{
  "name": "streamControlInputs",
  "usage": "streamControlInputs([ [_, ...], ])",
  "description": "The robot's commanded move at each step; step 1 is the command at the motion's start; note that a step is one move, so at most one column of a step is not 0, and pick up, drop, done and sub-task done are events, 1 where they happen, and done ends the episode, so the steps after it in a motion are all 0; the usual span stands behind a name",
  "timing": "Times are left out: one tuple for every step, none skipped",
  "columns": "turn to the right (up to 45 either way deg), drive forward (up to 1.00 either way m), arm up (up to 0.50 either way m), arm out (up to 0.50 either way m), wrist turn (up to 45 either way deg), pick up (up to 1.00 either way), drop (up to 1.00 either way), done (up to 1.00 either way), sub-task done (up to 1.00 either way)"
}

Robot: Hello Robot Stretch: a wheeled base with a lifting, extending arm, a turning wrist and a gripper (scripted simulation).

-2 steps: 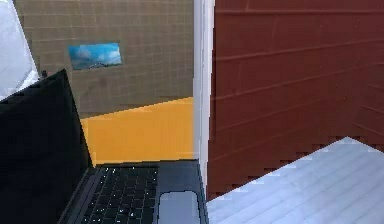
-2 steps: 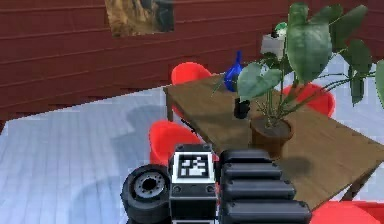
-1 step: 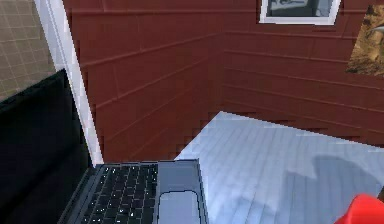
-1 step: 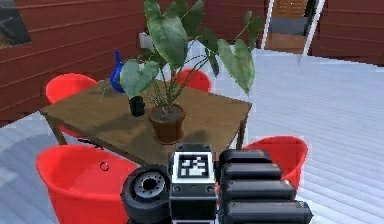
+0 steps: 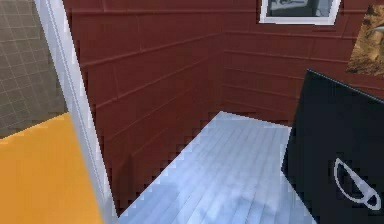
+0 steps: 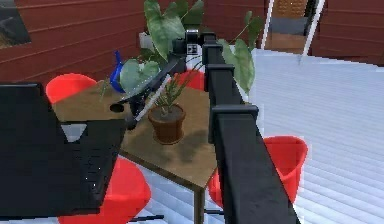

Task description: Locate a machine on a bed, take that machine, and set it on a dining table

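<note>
Dark red plank walls (image 5: pixel 150 80), pale plank floor (image 5: pixel 215 170), red chairs (image 6: pixel 70 88), white door frame (image 5: pixel 72 90)

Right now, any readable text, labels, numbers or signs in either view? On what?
No readable text.
Black panel: a white curved outline mark, no letters or numbers.
Framed picture on the wall: no print can be made out.

blocked: potted plant (image 6: pixel 168 125) on table (image 6: pixel 190 152), red chairs (image 6: pixel 285 160) around | free: pale floor (image 6: pixel 330 110), arm side view's right
</note>
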Motion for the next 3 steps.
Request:
streamControlInputs([
  [0.0,0.0,0.0,0.0,45.0,0.0,0.0,0.0,0.0],
  [0.0,0.0,0.0,0.0,30.0,0.0,0.0,0.0,0.0],
  [0.0,0.0,-0.04,0.0,0.0,0.0,0.0,0.0,0.0],
])
